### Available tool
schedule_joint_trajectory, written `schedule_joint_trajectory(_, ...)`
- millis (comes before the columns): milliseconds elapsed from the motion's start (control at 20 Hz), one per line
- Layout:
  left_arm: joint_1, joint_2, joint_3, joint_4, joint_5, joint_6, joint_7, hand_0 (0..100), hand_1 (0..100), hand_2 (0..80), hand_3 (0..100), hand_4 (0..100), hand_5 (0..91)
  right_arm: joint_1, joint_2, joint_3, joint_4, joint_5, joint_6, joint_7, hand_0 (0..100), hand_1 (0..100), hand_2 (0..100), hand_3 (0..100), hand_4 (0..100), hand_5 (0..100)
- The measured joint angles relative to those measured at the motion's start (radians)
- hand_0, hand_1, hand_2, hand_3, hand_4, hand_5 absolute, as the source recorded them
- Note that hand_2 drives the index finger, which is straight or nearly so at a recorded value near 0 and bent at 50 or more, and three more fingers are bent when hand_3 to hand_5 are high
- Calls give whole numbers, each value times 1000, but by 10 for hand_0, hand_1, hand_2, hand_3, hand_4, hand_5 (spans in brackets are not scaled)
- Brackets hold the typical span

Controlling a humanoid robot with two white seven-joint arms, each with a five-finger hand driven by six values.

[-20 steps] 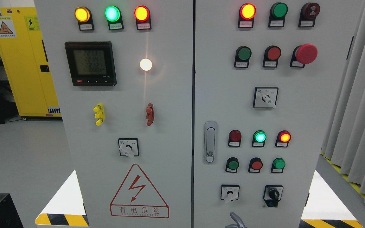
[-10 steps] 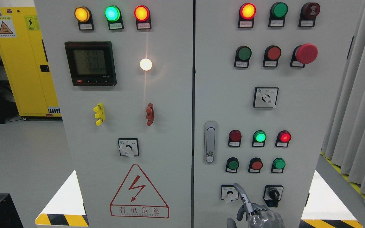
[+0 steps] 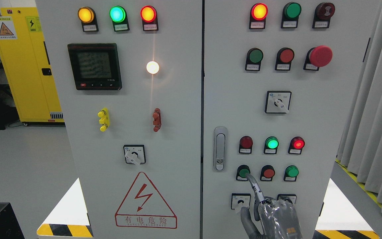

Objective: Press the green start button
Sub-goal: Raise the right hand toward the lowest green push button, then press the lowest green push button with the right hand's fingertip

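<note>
The right robot hand (image 3: 270,215) enters at the bottom edge, right of centre, in front of the right cabinet door (image 3: 310,132). Its index finger (image 3: 254,187) is extended upward and to the left; the remaining fingers are curled in against the palm, and the hand holds nothing. The fingertip lies at the lower right edge of the green button (image 3: 243,172); contact appears made, but whether the button is depressed cannot be determined. The left robot hand is out of view.

The green button is the leftmost unit in a row of three on the lower part of the right door. The red button (image 3: 268,173) stands just beside it to the right, and a second green button (image 3: 291,171) closes the row. Directly above this row are three indicator lamps: a dark red lamp (image 3: 246,142), a lit green lamp (image 3: 272,143) and a lit red lamp (image 3: 297,143). The door handle (image 3: 220,148) is mounted to the left of these rows, near the door edge.

Below the button row, a selector switch (image 3: 240,202) sits just left of the hand. A second switch (image 3: 285,198) is largely hidden behind the hand.

Near the top of the right door, the mushroom button (image 3: 320,56) stands well apart from the hand. The left door carries the meter (image 3: 95,66) and the warning triangle (image 3: 145,202).
</note>
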Motion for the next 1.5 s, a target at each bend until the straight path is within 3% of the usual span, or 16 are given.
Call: schedule_joint_trajectory(1500,0,0,0,0,0,0,0,120,556,0,0,0,0,-55,-2,-6,111,-9,4,-2,759,905,0,943,991,1000)
